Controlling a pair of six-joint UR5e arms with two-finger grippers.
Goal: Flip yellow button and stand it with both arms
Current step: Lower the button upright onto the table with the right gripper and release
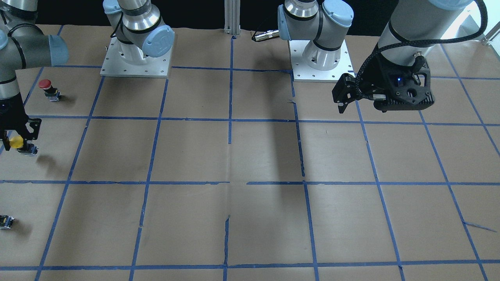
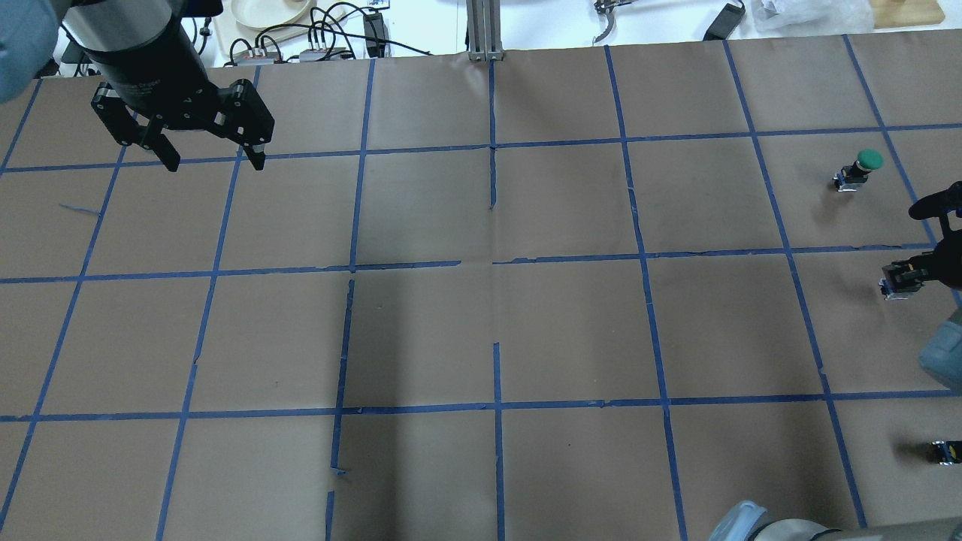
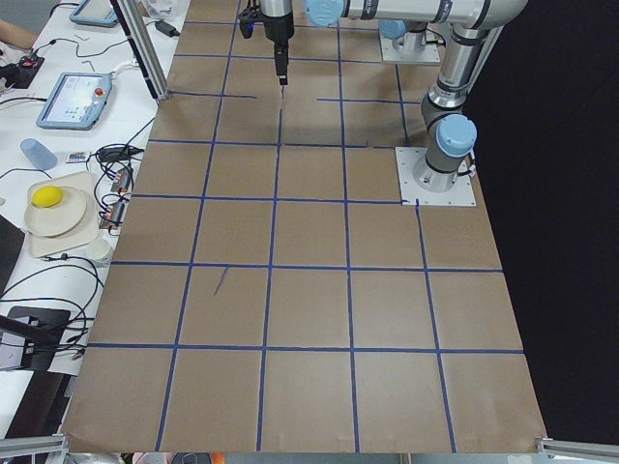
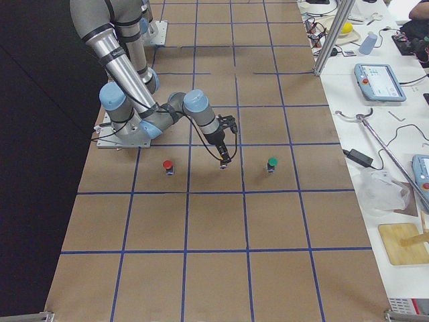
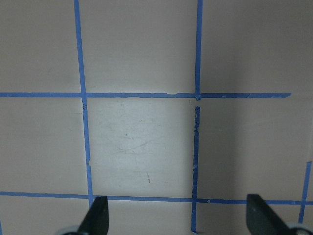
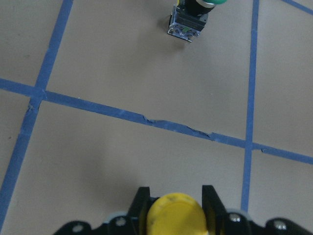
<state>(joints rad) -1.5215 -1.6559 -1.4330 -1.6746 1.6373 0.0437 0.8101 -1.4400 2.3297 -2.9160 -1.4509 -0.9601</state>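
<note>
The yellow button [image 1: 16, 142] is held between the fingers of my right gripper [image 1: 18, 141], low over the paper at the table's right end. In the right wrist view its yellow cap [image 6: 175, 215] sits between the two fingers [image 6: 141, 200], facing the camera. In the overhead view only its grey-black body [image 2: 896, 279] sticks out of the right gripper [image 2: 918, 270]; the cap is hidden there. I cannot tell whether the body touches the paper. My left gripper [image 2: 214, 159] hangs open and empty high over the far left squares; it also shows in the front-facing view [image 1: 343, 102] and the left wrist view [image 5: 177, 215].
A red-capped button [image 1: 46, 89] stands toward the robot from the yellow one. A green-capped button [image 2: 860, 167] stands on the far side, also in the right wrist view [image 6: 193, 17]. In the overhead view only the red-capped button's body shows, at the right edge.
</note>
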